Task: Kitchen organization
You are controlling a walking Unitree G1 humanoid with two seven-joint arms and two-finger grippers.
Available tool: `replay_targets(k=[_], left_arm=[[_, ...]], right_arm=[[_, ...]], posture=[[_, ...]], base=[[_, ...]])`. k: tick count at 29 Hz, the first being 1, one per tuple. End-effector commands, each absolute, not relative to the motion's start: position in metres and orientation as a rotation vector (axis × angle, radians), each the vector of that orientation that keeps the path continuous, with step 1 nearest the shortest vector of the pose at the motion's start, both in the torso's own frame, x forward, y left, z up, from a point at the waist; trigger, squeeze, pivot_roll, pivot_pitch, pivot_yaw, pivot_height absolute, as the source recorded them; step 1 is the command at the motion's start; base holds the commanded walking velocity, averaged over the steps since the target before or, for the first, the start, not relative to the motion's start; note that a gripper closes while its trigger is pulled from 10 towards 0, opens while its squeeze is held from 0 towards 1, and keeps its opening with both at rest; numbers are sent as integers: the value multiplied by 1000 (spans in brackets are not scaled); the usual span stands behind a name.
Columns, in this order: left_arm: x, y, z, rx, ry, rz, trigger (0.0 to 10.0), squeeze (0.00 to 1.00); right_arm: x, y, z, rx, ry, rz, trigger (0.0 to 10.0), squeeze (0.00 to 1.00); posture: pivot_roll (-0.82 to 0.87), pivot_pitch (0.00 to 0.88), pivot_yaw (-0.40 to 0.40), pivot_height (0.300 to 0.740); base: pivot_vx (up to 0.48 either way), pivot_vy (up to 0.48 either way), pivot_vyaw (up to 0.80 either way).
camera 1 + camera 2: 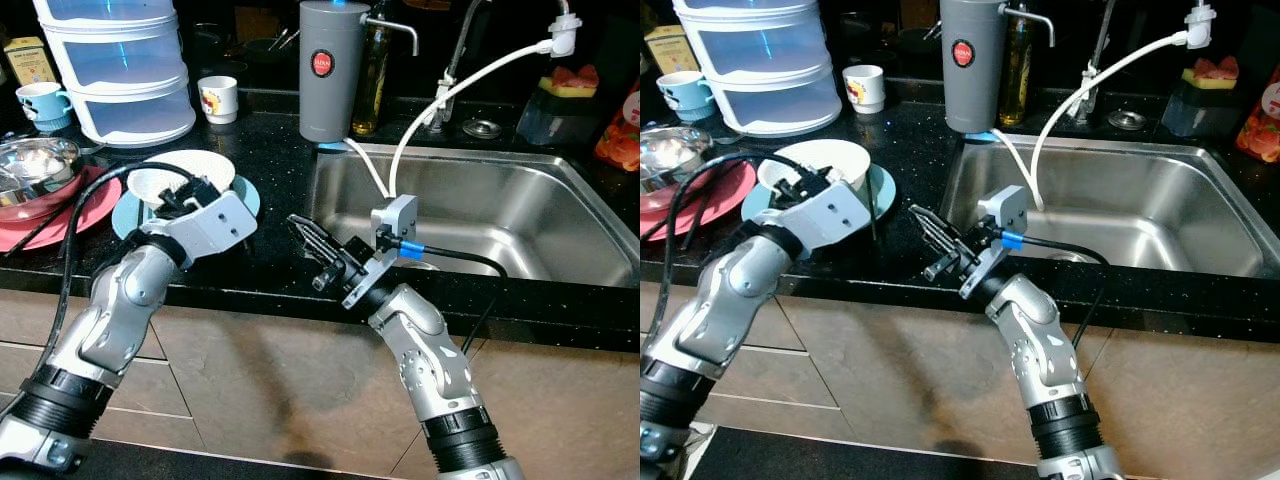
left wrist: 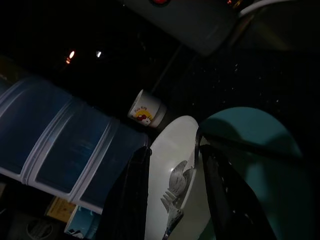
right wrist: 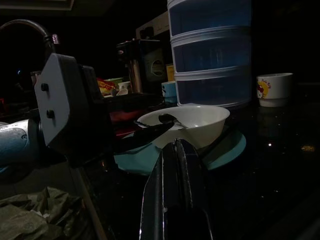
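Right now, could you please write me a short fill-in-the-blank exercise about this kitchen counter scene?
1. The white bowl sits on a round ____ plate.
2. The left gripper has its black fingers either side of the bowl's ____.
3. The right gripper hovers over the black counter with its fingers ____.
4. The steel sink lies to the robot's ____ of the bowl.

Missing words: teal; rim; shut; right

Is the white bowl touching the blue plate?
Touching. In the right wrist view the white bowl sits directly on the blue plate, with no gap under its base.
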State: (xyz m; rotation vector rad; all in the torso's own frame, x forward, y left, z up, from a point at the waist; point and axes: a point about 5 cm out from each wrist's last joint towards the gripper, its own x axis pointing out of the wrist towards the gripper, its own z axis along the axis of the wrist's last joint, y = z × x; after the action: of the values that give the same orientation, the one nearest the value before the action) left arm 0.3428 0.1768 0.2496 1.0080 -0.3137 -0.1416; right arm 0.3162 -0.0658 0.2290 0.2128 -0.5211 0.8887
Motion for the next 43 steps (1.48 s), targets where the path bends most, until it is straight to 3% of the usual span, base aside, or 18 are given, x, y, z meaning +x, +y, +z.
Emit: replay_targets(k=[1, 7, 8, 10, 11, 12, 13, 36, 43], left_arm=[[345, 181, 247, 1033, -278, -134, 10000, 0], [347, 186, 244, 1024, -252, -118, 10000, 0], [347, 186, 244, 1023, -250, -117, 8196, 0], [347, 186, 244, 1023, -250, -117, 8196, 0], [347, 187, 244, 1021, -249, -116, 3137, 0], [347, 187, 244, 1021, -249, -116, 3137, 0], [347, 187, 245, 1019, -249, -115, 0, 0], [347, 183, 262, 1020, -318, -109, 0, 0], [341, 181, 291, 962, -417, -11, 118, 0]], right_arm=[[317, -67, 227, 211, -520, 881, 10000, 0], [317, -67, 227, 211, -519, 879, 10000, 0], [317, -67, 227, 211, -519, 879, 10000, 0], [317, -67, 227, 211, -519, 879, 10000, 0], [318, -67, 227, 211, -520, 878, 10000, 0], [318, -67, 227, 211, -520, 878, 10000, 0], [318, -67, 227, 211, -521, 878, 10000, 0], [318, -68, 227, 212, -527, 872, 10000, 0], [318, -68, 227, 211, -526, 874, 10000, 0]], posture=[[145, 62, 13, 740], [145, 63, 12, 740], [146, 63, 11, 740], [146, 63, 11, 740], [147, 63, 11, 740], [147, 63, 11, 740], [147, 63, 12, 740], [150, 61, 14, 740], [151, 63, 12, 740]], base=[[0, 0, 0], [0, 0, 0], [0, 0, 0], [0, 0, 0], [0, 0, 0], [0, 0, 0], [0, 0, 0], [0, 0, 0], [0, 0, 0]])
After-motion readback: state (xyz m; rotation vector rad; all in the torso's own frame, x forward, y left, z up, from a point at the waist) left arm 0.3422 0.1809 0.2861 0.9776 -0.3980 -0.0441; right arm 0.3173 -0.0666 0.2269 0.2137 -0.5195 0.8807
